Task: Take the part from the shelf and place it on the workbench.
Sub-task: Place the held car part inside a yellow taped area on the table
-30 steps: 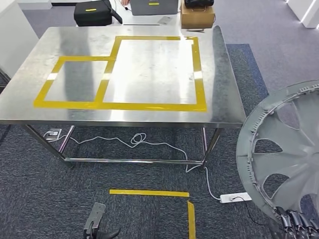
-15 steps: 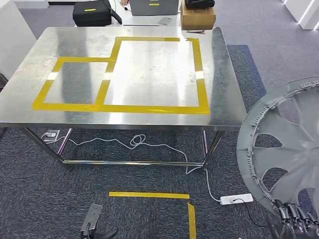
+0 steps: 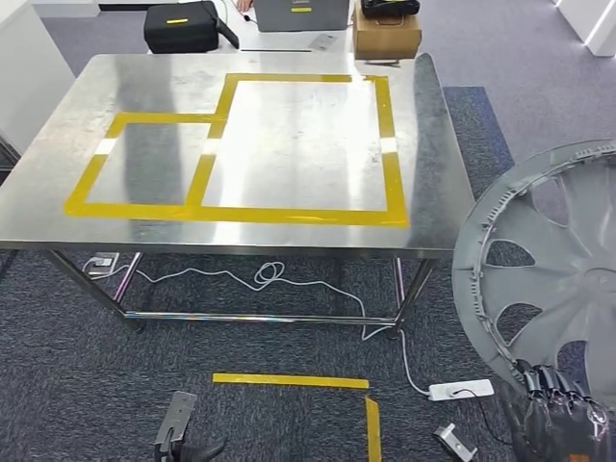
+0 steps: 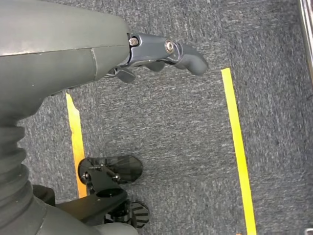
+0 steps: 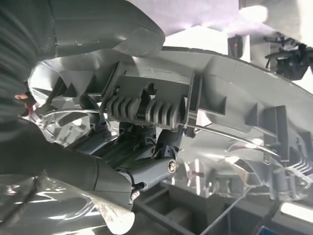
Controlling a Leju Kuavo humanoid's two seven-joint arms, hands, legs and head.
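The part is a large grey wheel cover [image 3: 551,274] with spokes and cut-outs, held upright at the right of the head view. My right hand [image 3: 555,409] grips its lower rim, dark fingers curled over the edge. Close up in the right wrist view, the fingers [image 5: 147,169] hook under the cover's ribbed inner rim [image 5: 155,110]. The steel workbench [image 3: 65,164] stands ahead, marked with yellow tape rectangles [image 3: 240,212], and nothing lies on its top. My left hand [image 3: 185,443] hangs low over the carpet; the left wrist view shows its fingers [image 4: 177,51] apart and holding nothing.
White cables [image 3: 269,274] and a power strip [image 3: 461,390] lie on the carpet under the bench's right end. Yellow floor tape [image 3: 291,381] marks a corner in front. A black case [image 3: 182,27] and a cardboard box [image 3: 385,34] sit beyond the bench.
The whole view has shifted slightly as I move; the bench sits a little lower in the picture. The wheel cover stays in my right hand, which shows more fully now.
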